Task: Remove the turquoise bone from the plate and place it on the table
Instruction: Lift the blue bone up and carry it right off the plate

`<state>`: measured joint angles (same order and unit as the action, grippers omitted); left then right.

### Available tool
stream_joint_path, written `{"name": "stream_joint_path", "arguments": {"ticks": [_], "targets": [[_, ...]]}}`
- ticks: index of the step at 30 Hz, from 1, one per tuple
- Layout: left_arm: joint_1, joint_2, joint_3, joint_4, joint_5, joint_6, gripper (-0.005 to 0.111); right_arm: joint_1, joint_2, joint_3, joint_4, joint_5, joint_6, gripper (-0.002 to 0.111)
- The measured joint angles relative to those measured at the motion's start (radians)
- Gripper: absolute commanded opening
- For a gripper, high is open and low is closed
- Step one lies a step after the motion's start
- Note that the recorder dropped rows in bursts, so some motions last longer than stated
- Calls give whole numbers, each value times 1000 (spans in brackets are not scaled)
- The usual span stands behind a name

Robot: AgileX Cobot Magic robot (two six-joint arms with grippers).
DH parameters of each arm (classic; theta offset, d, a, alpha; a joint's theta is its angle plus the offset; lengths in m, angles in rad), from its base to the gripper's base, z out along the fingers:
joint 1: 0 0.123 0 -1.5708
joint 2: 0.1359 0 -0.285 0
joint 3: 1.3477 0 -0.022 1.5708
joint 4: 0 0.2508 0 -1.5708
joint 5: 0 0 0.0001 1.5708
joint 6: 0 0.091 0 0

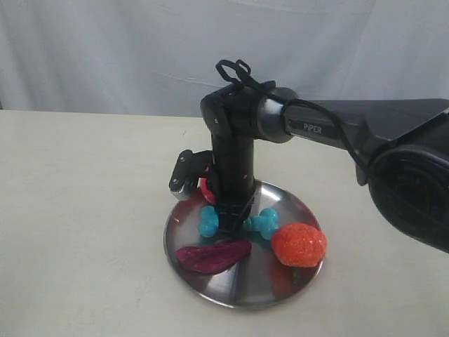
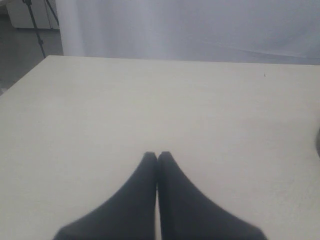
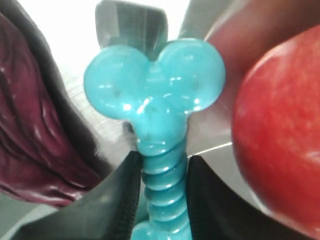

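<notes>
The plate (image 1: 231, 288) sits on the table (image 1: 84, 210). The bone (image 1: 265, 223) lies in its middle. A long piece (image 1: 210, 256) lies in front, a fruit (image 1: 299, 244) on the right.

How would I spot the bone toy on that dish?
Find the round silver plate on the beige table. Near its middle, under the black tool, lies the turquoise bone. It alone is blue-green with knobbed ends, unlike the purple piece and red fruit.

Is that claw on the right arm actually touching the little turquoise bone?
Touching. In the right wrist view, both black fingers of the right gripper press against the ribbed shaft of the turquoise bone, no gap visible.
</notes>
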<state>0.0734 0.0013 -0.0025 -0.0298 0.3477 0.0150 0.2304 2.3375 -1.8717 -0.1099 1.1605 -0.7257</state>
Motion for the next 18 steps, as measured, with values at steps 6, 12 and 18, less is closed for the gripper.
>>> {"name": "stream_joint_path", "arguments": {"ticks": [6, 12, 18], "targets": [[0, 0, 0, 0, 0, 0, 0, 0, -35, 1, 2, 19, 44, 0], [0, 0, 0, 0, 0, 0, 0, 0, -145, 1, 6, 19, 91, 0], [0, 0, 0, 0, 0, 0, 0, -2, -271, 1, 11, 19, 185, 0]]}}
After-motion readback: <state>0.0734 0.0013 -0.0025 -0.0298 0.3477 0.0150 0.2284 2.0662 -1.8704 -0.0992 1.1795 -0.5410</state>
